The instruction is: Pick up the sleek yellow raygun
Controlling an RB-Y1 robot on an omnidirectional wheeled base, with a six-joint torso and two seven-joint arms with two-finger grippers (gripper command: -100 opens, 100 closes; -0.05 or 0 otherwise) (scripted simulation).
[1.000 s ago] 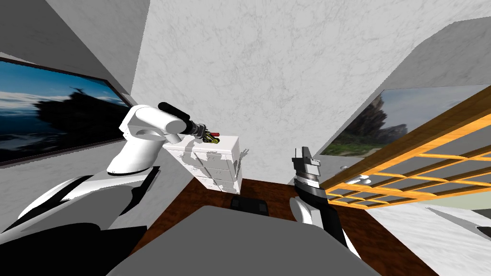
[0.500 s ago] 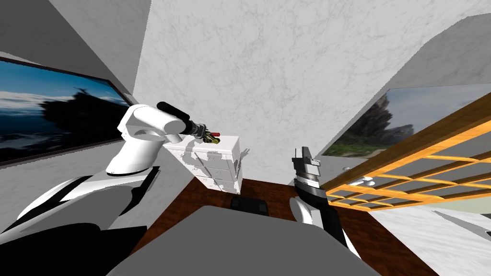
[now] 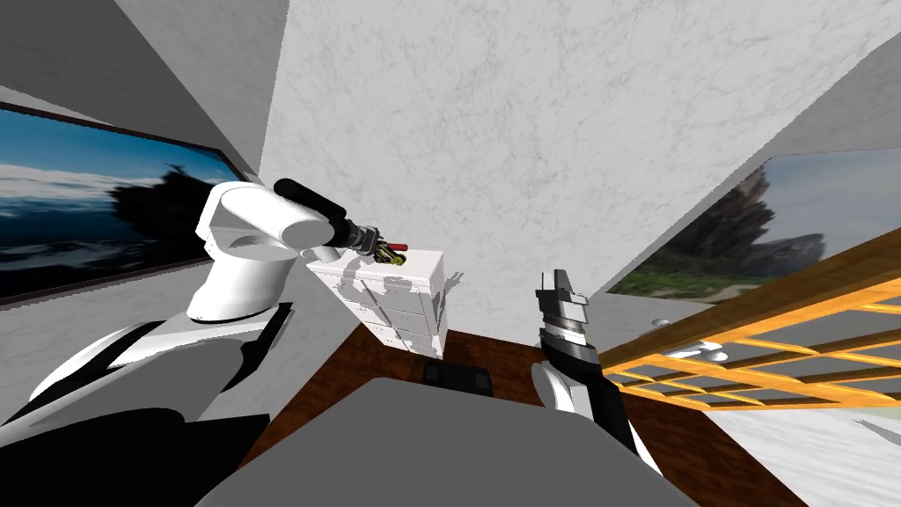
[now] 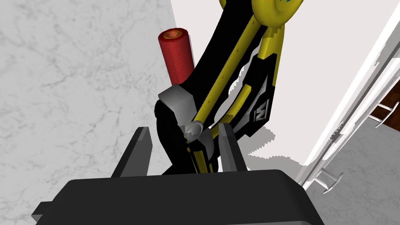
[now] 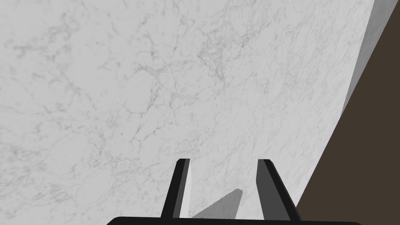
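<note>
The raygun [image 4: 230, 84] is yellow and black with a red barrel. It sits between the fingers of my left gripper [image 4: 183, 131], which is open around its black grip. In the head view the raygun [image 3: 388, 254] rests on the top of a white chest of drawers [image 3: 413, 295], with the left gripper [image 3: 375, 247] reaching out to it from the left. A shadow lies on the white top [image 4: 332, 58] beneath the raygun. My right gripper [image 3: 556, 280] is held upright at the lower middle, away from the chest. Its fingers [image 5: 183, 183] stand apart with nothing between them.
The chest stands against a white marbled wall, with drawer handles [image 4: 328, 181] on its front. Dark wood floor [image 3: 493, 352] lies before it. A wooden lattice frame [image 3: 792, 352] runs along the right, and a large window [image 3: 88, 220] is on the left.
My head view has swung, so the lattice and right-hand window slid rightwards. The raygun stays in the same place on the chest. The right arm has not moved.
</note>
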